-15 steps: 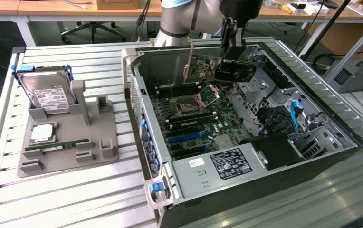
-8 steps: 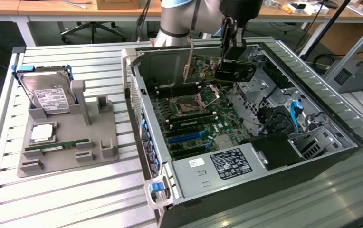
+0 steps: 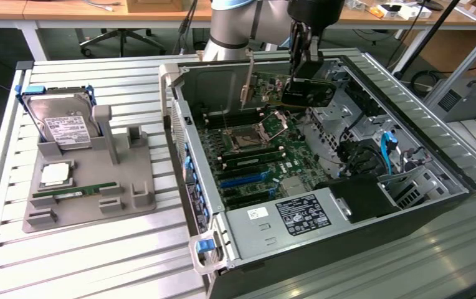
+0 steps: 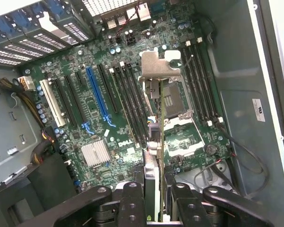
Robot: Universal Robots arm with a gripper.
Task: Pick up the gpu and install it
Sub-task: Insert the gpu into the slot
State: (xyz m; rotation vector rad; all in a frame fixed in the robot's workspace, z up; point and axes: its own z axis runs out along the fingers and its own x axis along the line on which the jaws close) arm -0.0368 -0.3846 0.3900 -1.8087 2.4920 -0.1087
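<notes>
1. The gripper (image 3: 303, 67) has its fingers (image 4: 132, 203) clamped on the gpu (image 3: 306, 94), one on each face. The card hangs on edge in the air above the far half of the open PC case (image 3: 437, 187) and isn't sitting in any slot.
2. From the wrist view, the card's silver bracket (image 4: 158, 66) is at the end away from the fingers, and it hangs over the CPU socket (image 4: 176, 99).
3. Under it is one motherboard (image 4: 92, 118) with the socket in the middle and a bank of memory slots on each side of it, so two banks.
4. Expansion slots beside that: one long blue slot (image 4: 98, 97), one white slot (image 4: 52, 101), and some black ones between and around them. One small finned heatsink (image 4: 94, 153) sits near the blue slot.
5. Clutter inside the case: blue cables (image 3: 385, 146) on the exterior view's right, a black box next to them, and one power supply (image 3: 300, 213) with a label at the near end.
6. On the exterior view's left, well apart from the case, one grey holder (image 3: 130, 180) stands on the slatted table (image 3: 96, 261). It carries one hard drive (image 3: 61, 121) propped up at the far end, one square silver chip (image 3: 55, 174), and one green RAM stick (image 3: 76, 192).
</notes>
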